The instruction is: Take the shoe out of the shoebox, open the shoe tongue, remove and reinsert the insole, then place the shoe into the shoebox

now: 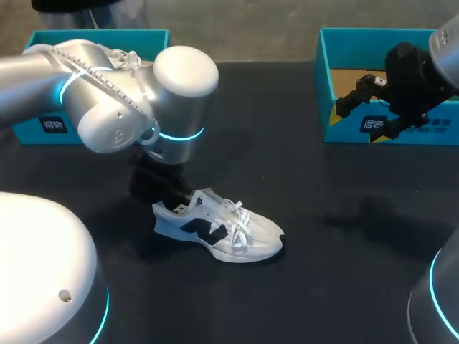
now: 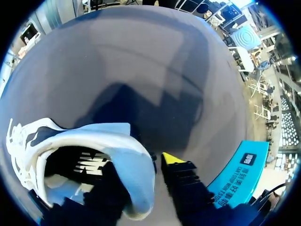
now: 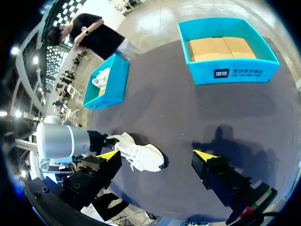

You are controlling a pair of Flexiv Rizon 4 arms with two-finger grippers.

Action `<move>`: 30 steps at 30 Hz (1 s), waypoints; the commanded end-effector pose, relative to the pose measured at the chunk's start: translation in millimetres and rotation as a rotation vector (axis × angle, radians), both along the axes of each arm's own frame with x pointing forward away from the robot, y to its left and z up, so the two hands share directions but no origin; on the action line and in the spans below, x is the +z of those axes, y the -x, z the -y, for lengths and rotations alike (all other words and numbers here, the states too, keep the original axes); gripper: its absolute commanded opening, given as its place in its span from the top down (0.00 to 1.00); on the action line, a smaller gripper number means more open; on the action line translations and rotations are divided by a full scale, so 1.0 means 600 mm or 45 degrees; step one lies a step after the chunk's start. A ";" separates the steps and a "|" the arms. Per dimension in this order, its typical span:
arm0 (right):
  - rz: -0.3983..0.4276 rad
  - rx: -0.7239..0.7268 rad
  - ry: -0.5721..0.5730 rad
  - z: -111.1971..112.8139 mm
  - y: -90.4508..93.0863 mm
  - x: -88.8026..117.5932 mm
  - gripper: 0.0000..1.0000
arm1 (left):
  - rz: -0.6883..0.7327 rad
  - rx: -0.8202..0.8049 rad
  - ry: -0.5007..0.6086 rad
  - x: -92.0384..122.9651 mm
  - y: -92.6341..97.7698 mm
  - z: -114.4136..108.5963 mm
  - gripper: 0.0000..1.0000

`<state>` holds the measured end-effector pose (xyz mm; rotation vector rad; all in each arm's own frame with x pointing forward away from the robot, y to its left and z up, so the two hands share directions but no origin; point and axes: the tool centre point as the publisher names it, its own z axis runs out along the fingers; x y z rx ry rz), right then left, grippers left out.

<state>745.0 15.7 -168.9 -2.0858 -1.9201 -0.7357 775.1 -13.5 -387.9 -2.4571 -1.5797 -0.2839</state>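
Seemingly the left claw sat at the heel of the shoe, its grip impossible to tell; the right claw, wide open and empty, should lift the tongue gently.

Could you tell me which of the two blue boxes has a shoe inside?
The box on the robot's left: a white shoe lies in it, while the right box shows only bare cardboard.

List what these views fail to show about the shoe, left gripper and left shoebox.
The insole's toe end: in the left wrist view the shoe's upper hides it.
The left gripper: in the head view the left arm covers its hold on the heel.
The left shoebox: the arm hides its inside; in the right wrist view its white contents are too small.
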 end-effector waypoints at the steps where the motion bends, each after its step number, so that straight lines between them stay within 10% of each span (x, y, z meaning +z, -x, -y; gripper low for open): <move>1: -0.001 -0.002 0.002 -0.002 -0.001 -0.001 0.00 | -0.005 0.046 0.045 0.012 0.003 0.005 0.00; 14: -0.001 -0.002 0.002 -0.002 -0.001 -0.001 0.00 | 0.002 0.392 0.302 0.092 0.018 -0.047 0.00; 30: -0.001 -0.002 0.002 -0.002 -0.001 -0.001 0.00 | -0.019 0.602 0.513 0.102 0.013 -0.109 0.00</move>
